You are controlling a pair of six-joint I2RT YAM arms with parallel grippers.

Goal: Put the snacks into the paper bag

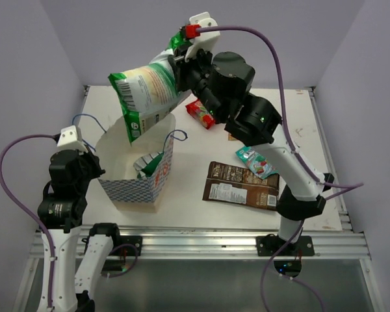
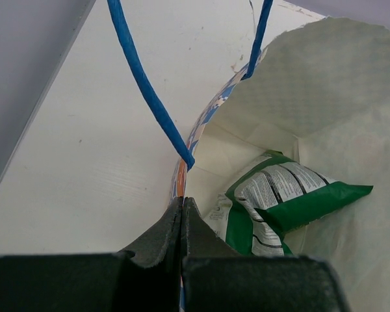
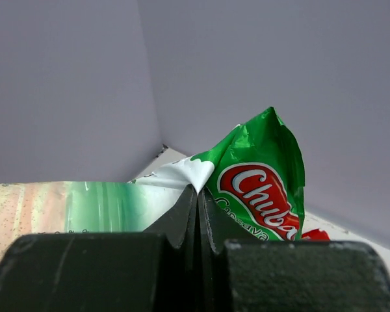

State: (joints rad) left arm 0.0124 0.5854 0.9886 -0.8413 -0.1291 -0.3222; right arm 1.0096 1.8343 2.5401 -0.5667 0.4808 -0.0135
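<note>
**Chip bag held up over the paper bag**

The table (image 1: 201, 153) carries the paper bag (image 1: 133, 190) on its left side, its rim pinched in the closed left gripper (image 2: 182, 205). A green-white chip bag (image 1: 146, 97) hangs in the air over the bag's far edge, with its top clamped in the closed right gripper (image 3: 197, 190). A brown bag (image 1: 242, 185) lies flat to the right. A second chip bag (image 2: 279, 201) sits inside the paper bag. A teal pack (image 1: 257, 162) and a red pack (image 1: 200, 114) lie further back.

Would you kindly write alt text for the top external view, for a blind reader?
The right pincer holds a green-white chip bag by its top over the open paper bag, whose rim the left pincer pinches. A brown packet and teal packet lie nearby.
</note>
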